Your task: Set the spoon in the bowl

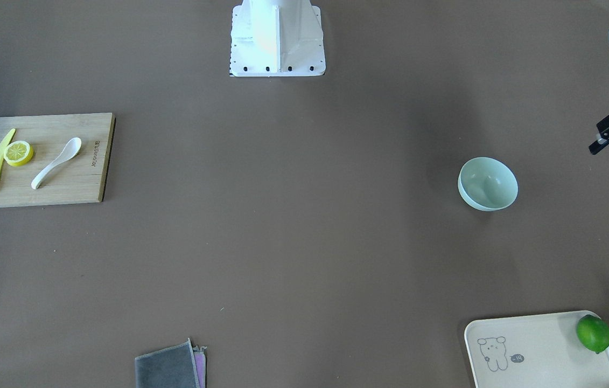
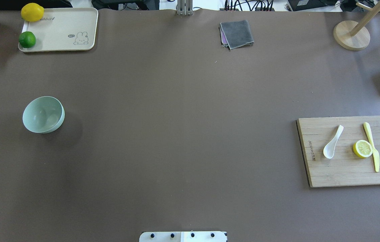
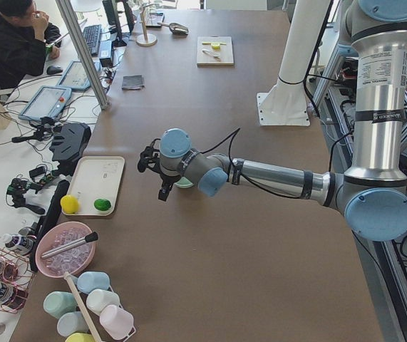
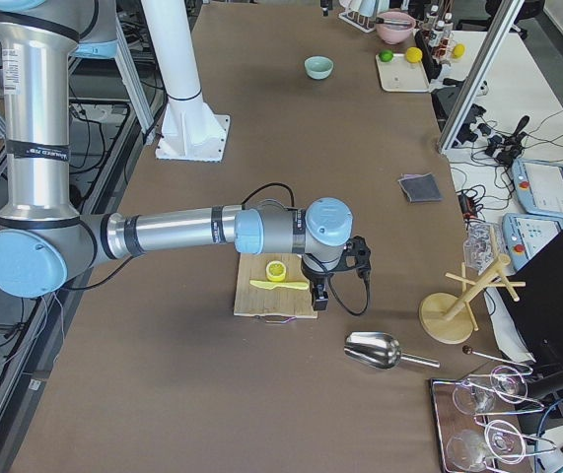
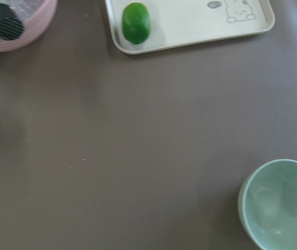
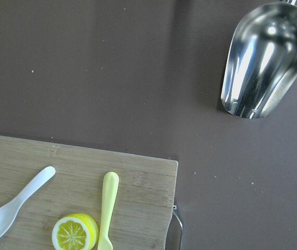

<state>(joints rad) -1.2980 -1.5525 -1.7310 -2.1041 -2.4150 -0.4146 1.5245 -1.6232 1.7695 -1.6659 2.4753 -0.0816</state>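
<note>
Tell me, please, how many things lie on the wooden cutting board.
3. On the cutting board lie the spoon, a lemon slice in the middle, and a yellow knife right next to the slice. Nothing appears hidden.

Counter matt brown, smooth. Board wood, grain visible. Spoon glossy white. Bowl smooth, soft sheen. Knife yellow, plastic-looking. Scoop polished mirror-bright metal. Cloth grey fabric. Tray cream, matt.
</note>
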